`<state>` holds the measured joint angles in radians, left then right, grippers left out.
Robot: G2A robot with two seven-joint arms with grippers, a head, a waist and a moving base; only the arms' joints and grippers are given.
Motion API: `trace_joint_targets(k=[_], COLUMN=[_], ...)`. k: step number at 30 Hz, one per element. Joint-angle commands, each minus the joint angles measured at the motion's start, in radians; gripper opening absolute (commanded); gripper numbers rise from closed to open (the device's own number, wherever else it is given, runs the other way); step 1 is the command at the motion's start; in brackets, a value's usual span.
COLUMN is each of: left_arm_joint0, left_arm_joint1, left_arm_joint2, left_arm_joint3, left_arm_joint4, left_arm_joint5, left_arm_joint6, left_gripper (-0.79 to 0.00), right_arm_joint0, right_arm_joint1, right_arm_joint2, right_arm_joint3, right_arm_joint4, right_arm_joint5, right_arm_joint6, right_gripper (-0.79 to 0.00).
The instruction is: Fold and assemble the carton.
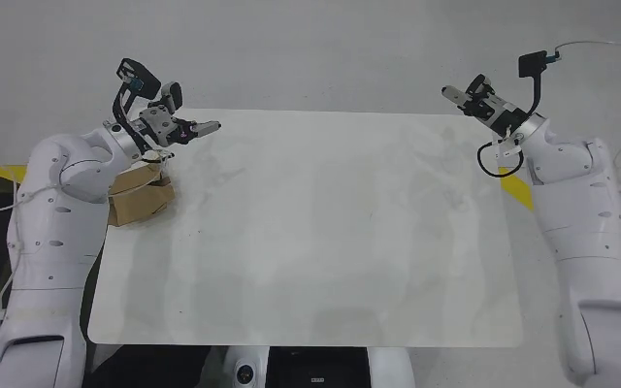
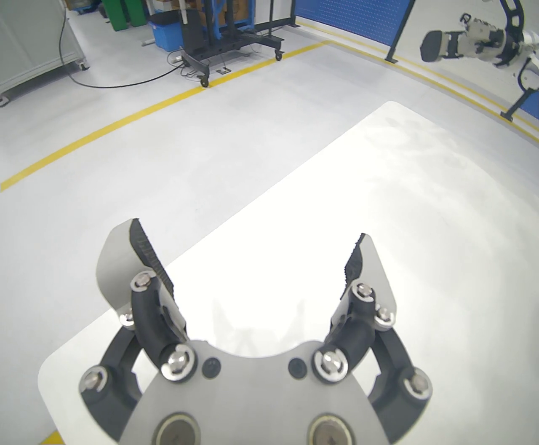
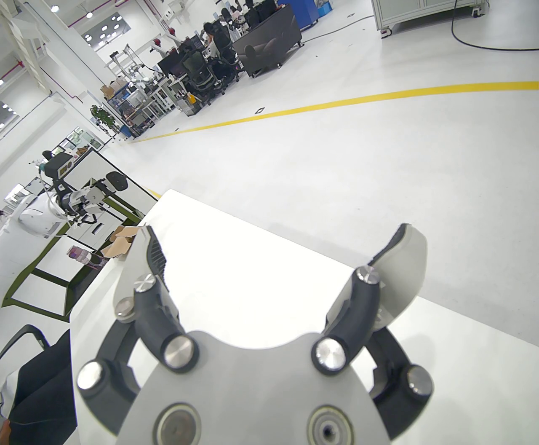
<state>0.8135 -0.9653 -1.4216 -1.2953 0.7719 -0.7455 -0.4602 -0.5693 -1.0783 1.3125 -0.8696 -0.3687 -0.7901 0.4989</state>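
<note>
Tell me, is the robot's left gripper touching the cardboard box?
Apart. The top view shows table between the open left gripper and the carton at the table's edge; the left wrist view shows its fingers empty.

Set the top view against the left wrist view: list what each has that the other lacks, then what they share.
Top view, not left wrist: the brown carton at the edge of the white table, near the left gripper. Left wrist, not top: the wheeled stand and blue panel across the floor. Both: the table, the open left gripper and the right gripper.
</note>
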Motion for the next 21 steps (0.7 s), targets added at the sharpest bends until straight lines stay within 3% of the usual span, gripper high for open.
trace_joint_targets(k=[1,9,12,21], left_arm_joint0=[0.004,-0.014,-0.020,-0.028], left_arm_joint1=[0.003,0.022,0.033,0.056], left_arm_joint2=[-0.011,-0.080,-0.112,-0.190], left_arm_joint3=[-0.001,0.012,0.031,0.142], left_arm_joint4=[-0.087,-0.486,-0.582,-0.757], left_arm_joint5=[0.040,0.262,0.304,0.350], left_arm_joint6=[-0.071,-0.454,-0.568,-0.685], left_gripper=[0.000,0.000,0.000,0.000], right_arm_joint0=[0.000,0.000,0.000,0.000], right_arm_joint1=[0.000,0.000,0.000,0.000], right_arm_joint2=[0.000,0.000,0.000,0.000], right_arm_joint3=[0.000,0.000,0.000,0.000], right_arm_joint4=[0.000,0.000,0.000,0.000], right_arm_joint5=[0.000,0.000,0.000,0.000], right_arm_joint6=[0.000,0.000,0.000,0.000], right_gripper=[0.000,0.000,0.000,0.000])
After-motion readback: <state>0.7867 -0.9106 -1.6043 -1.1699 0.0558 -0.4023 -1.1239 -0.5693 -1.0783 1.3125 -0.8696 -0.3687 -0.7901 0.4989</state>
